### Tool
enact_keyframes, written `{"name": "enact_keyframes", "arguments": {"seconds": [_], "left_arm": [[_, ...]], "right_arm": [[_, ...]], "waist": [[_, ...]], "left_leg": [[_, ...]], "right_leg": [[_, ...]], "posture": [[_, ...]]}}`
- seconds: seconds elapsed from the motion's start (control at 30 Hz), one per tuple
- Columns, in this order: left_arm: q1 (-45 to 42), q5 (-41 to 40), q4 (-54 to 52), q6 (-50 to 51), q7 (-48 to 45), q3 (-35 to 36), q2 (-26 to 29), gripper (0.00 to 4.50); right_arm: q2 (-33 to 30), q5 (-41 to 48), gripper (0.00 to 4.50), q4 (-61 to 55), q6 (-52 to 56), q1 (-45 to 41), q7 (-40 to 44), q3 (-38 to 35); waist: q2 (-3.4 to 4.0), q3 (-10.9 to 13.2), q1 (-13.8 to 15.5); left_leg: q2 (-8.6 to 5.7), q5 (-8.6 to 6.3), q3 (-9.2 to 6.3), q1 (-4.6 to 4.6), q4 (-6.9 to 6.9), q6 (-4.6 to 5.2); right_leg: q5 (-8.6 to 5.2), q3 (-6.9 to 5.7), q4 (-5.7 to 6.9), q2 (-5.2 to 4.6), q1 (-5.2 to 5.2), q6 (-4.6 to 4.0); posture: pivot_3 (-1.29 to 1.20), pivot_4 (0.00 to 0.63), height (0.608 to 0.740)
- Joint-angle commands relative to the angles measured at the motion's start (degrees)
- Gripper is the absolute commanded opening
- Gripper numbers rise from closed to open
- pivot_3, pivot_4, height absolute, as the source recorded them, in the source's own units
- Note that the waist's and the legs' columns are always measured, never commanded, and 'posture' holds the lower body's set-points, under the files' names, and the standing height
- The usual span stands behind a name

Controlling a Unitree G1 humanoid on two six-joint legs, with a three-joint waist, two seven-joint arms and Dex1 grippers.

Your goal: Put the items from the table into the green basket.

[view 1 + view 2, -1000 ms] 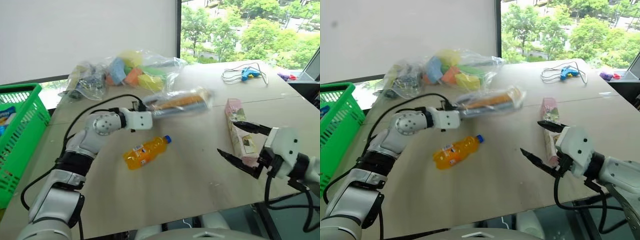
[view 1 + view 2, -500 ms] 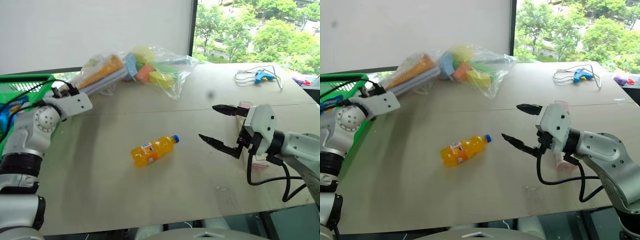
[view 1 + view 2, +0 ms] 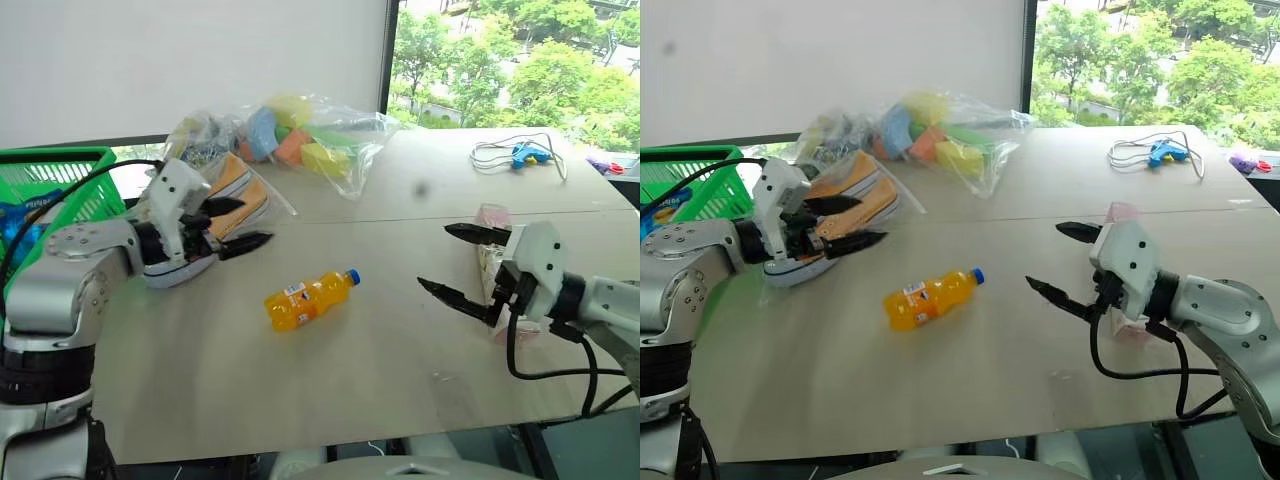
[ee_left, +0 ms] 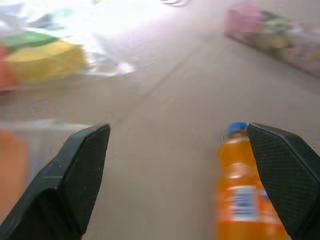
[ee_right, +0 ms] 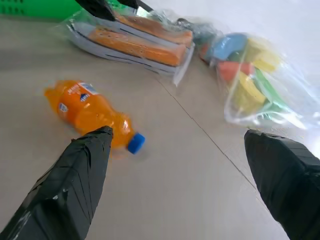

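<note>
We judge re-grip needed: L gripper [image 3: 235, 224] jaws wide, empty, bagged sneakers [image 3: 845, 210] beside them; R gripper [image 3: 1060, 262] wide, empty, soda bottle [image 5: 90, 115] ahead.

Matt wood-look table [image 3: 330, 390], glossy clear bags [image 3: 330, 135]

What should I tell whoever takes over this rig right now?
Left gripper: open, fingers beside the bagged sneakers, which lie on the table beside the green basket.
Right gripper: open, empty, by the pink carton.
Soda bottle lies mid-table; foam-block bags at the far edge.
Done: none of these binned.
Left: all four.
</note>
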Motion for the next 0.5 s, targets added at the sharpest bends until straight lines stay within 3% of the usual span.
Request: {"name": "enact_keyframes", "arguments": {"seconds": [0.03,0.07,0.27,0.5], "left_arm": [[-5.68,-3.97,-5.62,8.99,6.97,-3.07,-3.12,4.47],[-6.73,-3.35,-6.93,10.57,8.83,-5.04,-3.63,4.47],[-10.57,-5.41,-10.33,25.56,12.31,-14.13,-1.86,4.47],[-10.62,-0.66,-10.65,24.82,12.45,-25.25,4.07,4.47]], "right_arm": [[-1.99,1.22,4.50,-0.80,0.06,2.06,1.54,-5.54],[-2.52,1.43,4.50,-0.93,0.31,3.03,1.90,-6.84],[-5.01,5.91,4.50,-3.62,3.21,10.22,5.31,-13.89],[-5.64,11.46,4.50,-7.68,3.51,18.28,9.74,-20.10]], "waist": [[-0.02,-0.01,-0.07],[-0.01,-0.01,-0.15],[0.03,-0.03,-1.67],[0.03,-0.02,-2.33]], "left_leg": [[0.01,0.00,0.00,0.09,0.00,0.00],[0.03,0.03,-0.05,0.24,0.00,-0.02],[0.05,0.07,0.09,0.47,-0.01,-0.07],[0.12,0.06,0.23,0.40,-0.11,-0.07]], "right_leg": [[0.00,0.02,0.01,0.04,0.09,0.00],[-0.03,0.09,-0.03,0.49,0.24,0.01],[-0.08,0.48,0.01,0.76,0.34,0.11],[-0.14,0.65,-0.02,0.85,0.16,0.15]], "posture": [[-0.06,0.000,0.740],[-0.07,0.000,0.740],[-0.12,0.000,0.740],[-0.14,0.000,0.740]]}}
